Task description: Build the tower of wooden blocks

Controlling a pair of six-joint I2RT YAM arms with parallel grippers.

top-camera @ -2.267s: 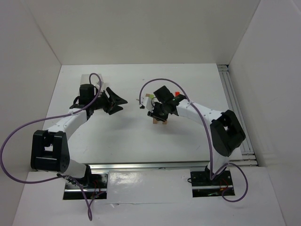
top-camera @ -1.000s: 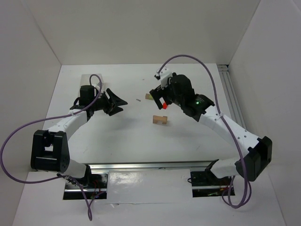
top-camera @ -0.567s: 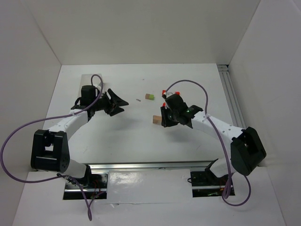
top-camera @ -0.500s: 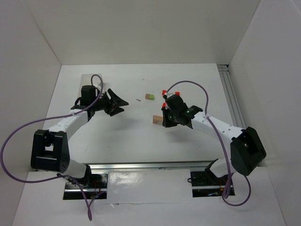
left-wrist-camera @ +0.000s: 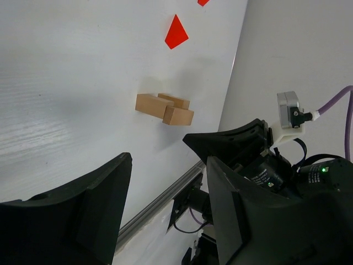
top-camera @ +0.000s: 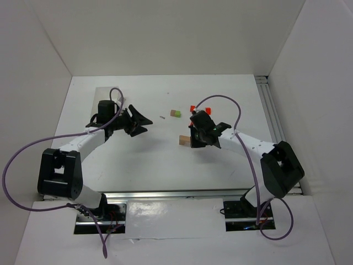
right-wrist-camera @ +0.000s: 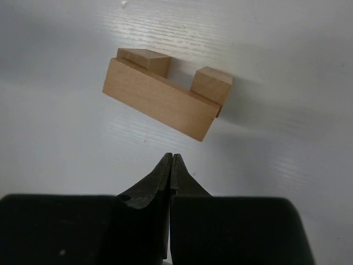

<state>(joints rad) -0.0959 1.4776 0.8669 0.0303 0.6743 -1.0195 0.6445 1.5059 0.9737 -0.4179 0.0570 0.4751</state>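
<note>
Within the last second the right gripper (right-wrist-camera: 172, 161) has dropped from near the lime green block (top-camera: 175, 114) to the tan wood blocks (right-wrist-camera: 165, 99) on the counter (top-camera: 154, 165). Its jaws are pressed together, empty, just short of them. The left gripper (left-wrist-camera: 165, 187) hangs spread wide, holding nothing.

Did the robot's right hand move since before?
Yes. The right gripper moved toward the near edge, away from the lime green block, and is now shut beside the tan blocks.
</note>
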